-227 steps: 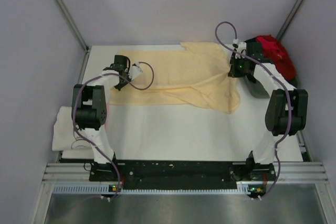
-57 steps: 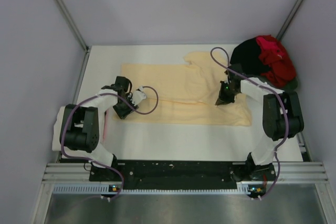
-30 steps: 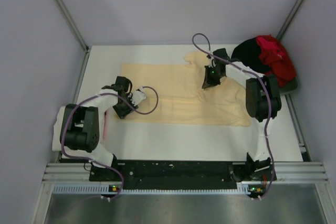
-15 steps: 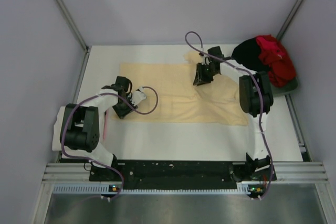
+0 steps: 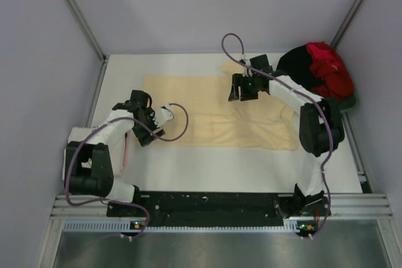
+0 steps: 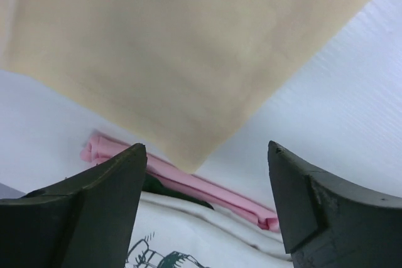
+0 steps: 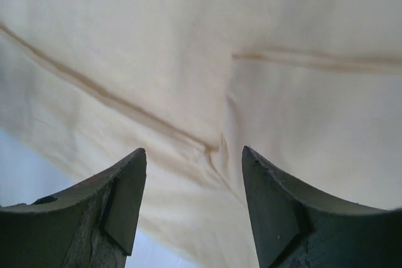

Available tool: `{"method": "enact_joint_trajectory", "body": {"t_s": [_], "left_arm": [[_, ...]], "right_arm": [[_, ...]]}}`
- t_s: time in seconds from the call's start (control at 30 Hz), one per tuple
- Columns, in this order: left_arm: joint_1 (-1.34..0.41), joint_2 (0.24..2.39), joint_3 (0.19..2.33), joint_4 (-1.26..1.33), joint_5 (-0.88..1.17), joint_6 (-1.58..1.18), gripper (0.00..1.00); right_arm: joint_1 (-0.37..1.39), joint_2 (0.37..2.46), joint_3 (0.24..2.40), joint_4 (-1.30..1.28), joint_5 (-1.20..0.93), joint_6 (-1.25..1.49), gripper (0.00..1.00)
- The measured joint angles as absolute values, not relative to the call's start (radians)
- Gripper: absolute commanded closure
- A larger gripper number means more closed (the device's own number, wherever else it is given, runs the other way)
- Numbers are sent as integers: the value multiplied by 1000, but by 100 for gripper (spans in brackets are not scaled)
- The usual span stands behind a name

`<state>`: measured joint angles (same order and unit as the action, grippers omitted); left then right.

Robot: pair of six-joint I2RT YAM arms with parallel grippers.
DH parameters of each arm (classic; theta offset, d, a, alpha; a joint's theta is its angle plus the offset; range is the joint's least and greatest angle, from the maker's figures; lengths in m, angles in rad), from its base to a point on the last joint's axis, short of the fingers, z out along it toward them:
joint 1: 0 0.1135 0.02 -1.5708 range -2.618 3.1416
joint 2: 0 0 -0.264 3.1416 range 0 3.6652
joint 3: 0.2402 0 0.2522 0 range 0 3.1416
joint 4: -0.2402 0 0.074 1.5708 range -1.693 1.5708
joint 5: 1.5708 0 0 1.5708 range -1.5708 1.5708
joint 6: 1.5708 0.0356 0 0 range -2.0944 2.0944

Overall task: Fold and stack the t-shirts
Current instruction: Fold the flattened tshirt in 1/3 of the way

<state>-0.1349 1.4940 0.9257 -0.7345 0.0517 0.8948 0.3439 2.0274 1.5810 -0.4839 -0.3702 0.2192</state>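
Note:
The pale yellow t-shirt [image 5: 210,114] lies flat across the middle of the table as a long folded band. My right gripper [image 5: 242,90] hovers open just over its upper right part, and only creased yellow cloth [image 7: 188,61] shows between the fingers. Over the shirt's near left corner [image 6: 188,161], my left gripper [image 5: 143,131] stands open and holds nothing. The white t-shirt [image 5: 75,152] with black print [image 6: 157,258] lies at the table's left edge, partly under the left arm. A black t-shirt [image 5: 295,67] and a red t-shirt [image 5: 328,61] are heaped at the back right.
A pink strip [image 6: 188,180] lies between the yellow shirt's corner and the white shirt. Grey walls with metal posts close in the table on the left, back and right. The arms' base rail [image 5: 213,205] runs along the near edge.
The right gripper moved left over the yellow shirt, opened and let go of the cloth. The left gripper opened wider and the left arm moved toward the near edge.

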Motion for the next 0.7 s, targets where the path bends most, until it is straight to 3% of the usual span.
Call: {"method": "enact_joint_trajectory", "body": {"t_s": [0.1, 0.27, 0.4, 0.47, 0.53, 0.63, 0.7], "left_arm": [[-129, 1414, 925, -768, 86, 926, 16], [-127, 1391, 863, -737, 81, 978, 18], [-127, 1462, 842, -705, 51, 994, 21], [-127, 1493, 839, -676, 34, 994, 27], [-127, 1504, 830, -650, 31, 994, 39], [-127, 1493, 810, -632, 37, 991, 66], [-128, 1478, 789, -618, 47, 990, 91]], "right_arm": [[312, 1775, 1361, -479, -281, 291, 37], [113, 1345, 1019, -504, -83, 384, 23], [-2, 1161, 821, -548, -27, 455, 23], [-41, 1103, 729, -579, -10, 504, 23], [-59, 1036, 653, -614, 11, 562, 19], [-61, 942, 582, -630, 30, 637, 21], [-62, 926, 561, -621, 45, 672, 25]]}}
